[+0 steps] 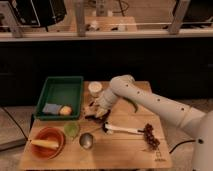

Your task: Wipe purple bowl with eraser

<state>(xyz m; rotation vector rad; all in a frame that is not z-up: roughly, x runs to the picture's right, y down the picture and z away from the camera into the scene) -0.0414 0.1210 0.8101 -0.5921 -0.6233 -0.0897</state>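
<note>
Purple bowl (94, 118) just beside the green tray (62, 78) — gripper (98, 111) low over it, grasp untellable — seemingly approaching; next, press eraser inside.

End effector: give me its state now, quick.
End effector: cannot be told; low over the table, right of the green tray.

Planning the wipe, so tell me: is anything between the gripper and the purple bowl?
Nothing visible. The gripper hangs right over the purple bowl; the brush lies on the table, clear of both.
</note>
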